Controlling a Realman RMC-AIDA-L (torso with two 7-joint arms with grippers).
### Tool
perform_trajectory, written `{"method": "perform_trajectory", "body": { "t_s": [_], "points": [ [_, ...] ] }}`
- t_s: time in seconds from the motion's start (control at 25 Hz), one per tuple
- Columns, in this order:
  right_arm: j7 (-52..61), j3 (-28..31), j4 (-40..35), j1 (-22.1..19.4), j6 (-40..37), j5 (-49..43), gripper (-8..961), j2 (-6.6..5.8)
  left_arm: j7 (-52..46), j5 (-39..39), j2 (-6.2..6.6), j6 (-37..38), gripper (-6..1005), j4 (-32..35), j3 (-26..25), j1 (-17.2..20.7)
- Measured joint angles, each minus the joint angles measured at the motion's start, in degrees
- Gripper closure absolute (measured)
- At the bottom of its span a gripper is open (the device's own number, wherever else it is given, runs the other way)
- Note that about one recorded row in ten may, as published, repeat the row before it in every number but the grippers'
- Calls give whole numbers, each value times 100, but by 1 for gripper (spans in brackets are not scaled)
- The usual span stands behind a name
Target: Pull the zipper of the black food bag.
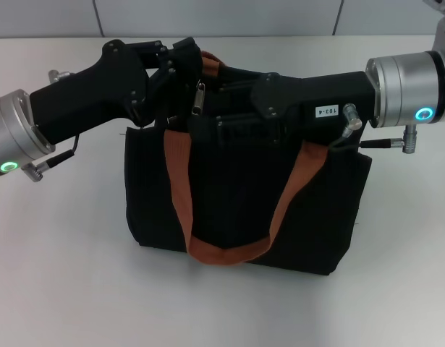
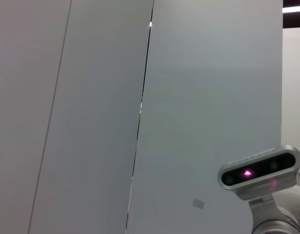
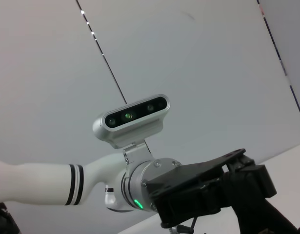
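**Zipper pull at the bag's top edge, both arms close in**

Because the black food bag is soft, boxy fabric, it could be dragged across the white table rather than unzipped if it is not braced. The small silver zipper tab is seen hanging at the upper edge, just beside the left gripper; slipping off smooth metal is judged likely. The right gripper is reaching sideways toward the tab. The left gripper's jaws are nearly shut, the right's part open. The orange-brown webbing handle could be snagged.

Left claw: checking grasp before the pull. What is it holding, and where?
The top edge of the black food bag, right beside the zipper pull.
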Motion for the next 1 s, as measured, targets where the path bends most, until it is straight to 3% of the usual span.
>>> {"method": "perform_trajectory", "body": {
  "t_s": [0.6, 1.0],
  "points": [
    [409, -2, 28, 56, 217, 41, 349, 0, 17, 0, 0, -8, 948, -11, 0, -17],
    [541, -189, 217, 212, 445, 126, 709, -1, 90, 4, 0, -8, 948, -21, 0, -28]
  ]
}}
